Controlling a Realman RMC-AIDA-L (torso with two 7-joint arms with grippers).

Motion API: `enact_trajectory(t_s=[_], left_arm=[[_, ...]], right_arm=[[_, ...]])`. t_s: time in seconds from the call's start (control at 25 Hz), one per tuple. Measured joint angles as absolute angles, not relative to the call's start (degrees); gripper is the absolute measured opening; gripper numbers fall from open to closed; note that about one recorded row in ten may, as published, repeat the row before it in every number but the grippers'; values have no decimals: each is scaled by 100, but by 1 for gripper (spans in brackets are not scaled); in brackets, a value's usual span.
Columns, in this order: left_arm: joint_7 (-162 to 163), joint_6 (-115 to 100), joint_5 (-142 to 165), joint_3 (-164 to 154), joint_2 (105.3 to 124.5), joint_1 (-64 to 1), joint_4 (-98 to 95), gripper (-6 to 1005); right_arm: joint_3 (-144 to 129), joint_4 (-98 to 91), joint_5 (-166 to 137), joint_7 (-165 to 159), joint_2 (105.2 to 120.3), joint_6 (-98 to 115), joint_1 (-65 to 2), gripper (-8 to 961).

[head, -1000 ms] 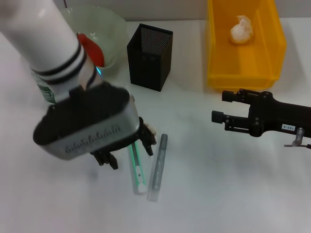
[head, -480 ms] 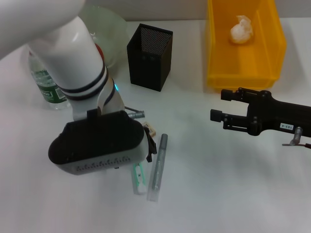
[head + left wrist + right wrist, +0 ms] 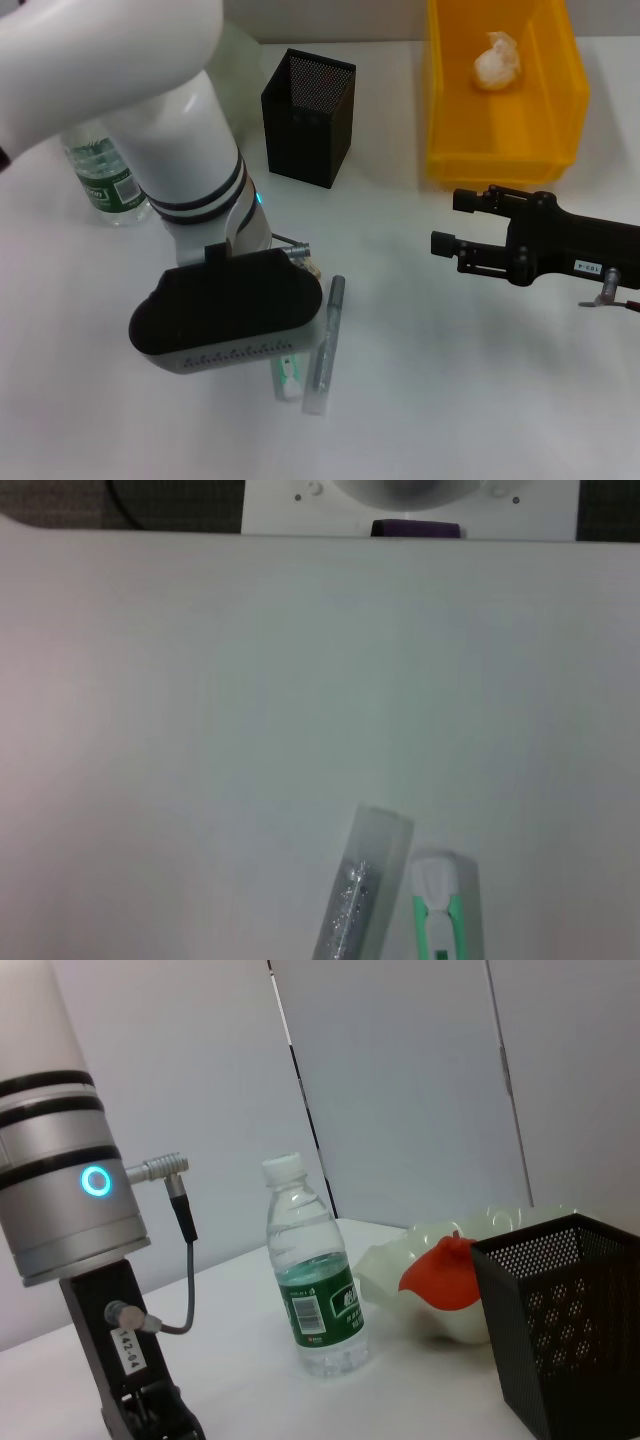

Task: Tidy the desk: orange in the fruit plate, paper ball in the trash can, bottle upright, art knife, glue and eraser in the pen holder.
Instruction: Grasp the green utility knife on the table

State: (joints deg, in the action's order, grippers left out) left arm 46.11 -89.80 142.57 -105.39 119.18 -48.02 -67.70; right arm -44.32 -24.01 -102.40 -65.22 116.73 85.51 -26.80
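Currently the left arm (image 3: 190,160) hangs over the knife (image 3: 287,378) and glue stick (image 3: 324,350), both lying directly beneath it; grip state can't tell. Right gripper (image 3: 447,222) idles spread, off to the side. Suggest centring on one item, not both, before closing.

White tabletop (image 3: 420,400) fills nearly the whole left wrist view, reaching both side edges; a dark strip (image 3: 340,15) runs along the top edge; in the right wrist view, pale grey wall panels (image 3: 400,1080) span the upper half, split by thin dark seams.
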Motion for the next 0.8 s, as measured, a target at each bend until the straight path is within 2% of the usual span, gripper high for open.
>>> enact_trajectory(t_s=[0.8], left_arm=[[5080, -8425, 14205, -11255, 11918, -4995, -6432, 630]], right_arm=[[-4425, -2400, -10239, -6409, 11672, 8567, -2593, 744]])
